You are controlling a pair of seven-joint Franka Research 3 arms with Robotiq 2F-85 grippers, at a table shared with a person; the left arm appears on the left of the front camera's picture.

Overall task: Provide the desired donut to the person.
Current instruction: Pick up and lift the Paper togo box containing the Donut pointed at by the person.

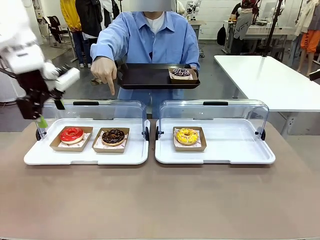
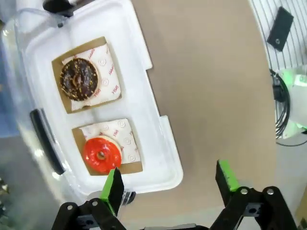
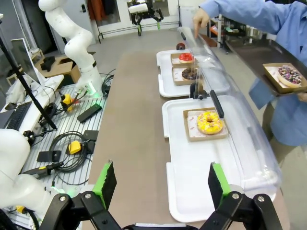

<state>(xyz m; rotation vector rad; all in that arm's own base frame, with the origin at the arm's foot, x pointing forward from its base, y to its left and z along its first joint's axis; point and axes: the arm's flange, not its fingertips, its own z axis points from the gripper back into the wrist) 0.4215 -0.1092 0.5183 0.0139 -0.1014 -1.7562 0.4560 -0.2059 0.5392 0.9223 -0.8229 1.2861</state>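
The person [image 1: 150, 37] in a light blue shirt points a finger [image 1: 111, 90] down toward the chocolate donut [image 1: 113, 135]. It sits next to a red donut [image 1: 71, 134] in the left white tray [image 1: 85, 156]. The person's other hand holds a black tray [image 1: 145, 77] carrying a sprinkled donut [image 1: 181, 73]. A yellow donut [image 1: 186, 135] lies in the right white tray [image 1: 235, 152]. My left gripper [image 1: 44, 121] hangs open above the left tray's outer end; its wrist view shows the red donut [image 2: 101, 154] and chocolate donut [image 2: 78, 79] below. My right gripper [image 3: 161, 182] is open, back from the yellow donut [image 3: 209, 122].
Both white trays have clear hinged lids [image 1: 107, 109] standing open at their far side. The brown table [image 1: 160, 200] is bare in front of the trays. A white table [image 1: 270, 80] stands behind at the right. Cables lie on the slatted metal base beside my table.
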